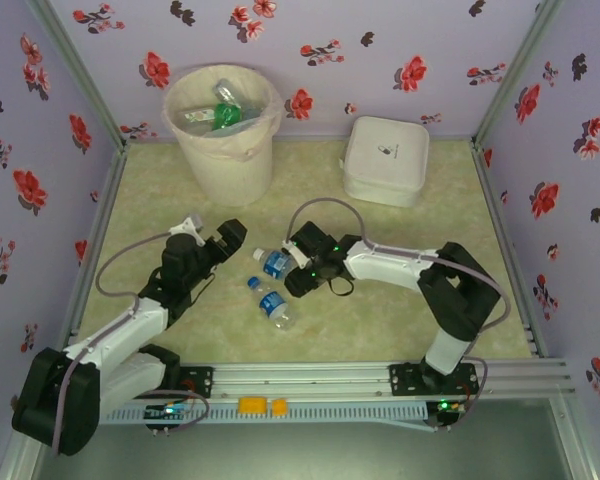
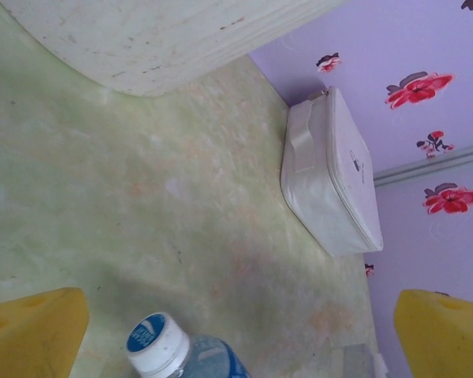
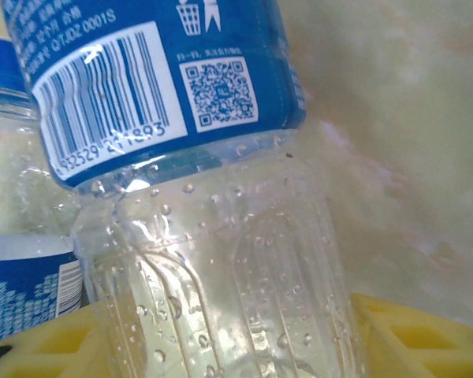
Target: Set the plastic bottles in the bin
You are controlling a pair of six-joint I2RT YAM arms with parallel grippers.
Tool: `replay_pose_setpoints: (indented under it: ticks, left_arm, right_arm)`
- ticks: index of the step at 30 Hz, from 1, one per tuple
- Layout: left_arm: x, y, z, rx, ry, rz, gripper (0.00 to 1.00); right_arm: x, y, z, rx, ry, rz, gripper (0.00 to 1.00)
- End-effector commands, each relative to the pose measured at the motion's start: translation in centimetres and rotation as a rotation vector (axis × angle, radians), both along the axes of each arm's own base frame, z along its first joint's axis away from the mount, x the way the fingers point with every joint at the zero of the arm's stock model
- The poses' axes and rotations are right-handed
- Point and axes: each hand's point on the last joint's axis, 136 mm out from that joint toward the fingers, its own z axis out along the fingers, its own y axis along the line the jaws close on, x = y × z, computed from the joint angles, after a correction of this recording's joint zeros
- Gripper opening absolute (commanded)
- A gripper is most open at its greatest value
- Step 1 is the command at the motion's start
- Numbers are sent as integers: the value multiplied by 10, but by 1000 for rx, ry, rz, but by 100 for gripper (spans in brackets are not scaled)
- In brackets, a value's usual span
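Green tabletop (image 1: 380, 300): your right gripper (image 1: 286, 266) flanks a bottle (image 3: 221, 260), contact unclear, its cap cropped; left gripper (image 2: 240, 335) stands wide.

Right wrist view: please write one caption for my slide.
Clear blue-labelled bottle between the right tool's yellow fingers, green table behind.

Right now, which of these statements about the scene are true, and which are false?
1. The bin already holds bottles. True.
2. The left fingers grip a bottle. False: they stand wide apart and hold nothing.
3. A blue-labelled bottle sits between the right fingers. True.
4. The white box stands open. False: its lid is shut.
5. Four bottles lie on the table. False: two are seen there, the blue-labelled one and a second bottle.
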Motion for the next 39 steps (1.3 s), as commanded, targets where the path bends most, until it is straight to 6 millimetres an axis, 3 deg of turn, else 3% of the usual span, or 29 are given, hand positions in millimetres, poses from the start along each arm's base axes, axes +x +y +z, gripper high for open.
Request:
replay_pose_setpoints:
  ticks: [1,13,21,30,34,39]
  left_arm:
    - [8,-9,31,-2,-91,-20,100]
    - [13,-38,67,11,-201,-96,100]
    - [18,-70,97,-10,-261,-208,100]
    - [-3,-107,141,-22,-392,-321,100]
    - [-16,-119,158,-27,-459,-369,100]
    - [-21,-130,162,-20,-476,-405,100]
  right_arm:
    - [17,-6,28,86,-76,-69,46]
    - [49,-41,95,285,-197,-257,41]
    - [47,-47,139,419,-285,-277,40]
    - [33,-42,178,582,-345,-216,41]
    - [30,-35,186,629,-348,-178,41]
    - [29,-25,192,682,-343,-147,41]
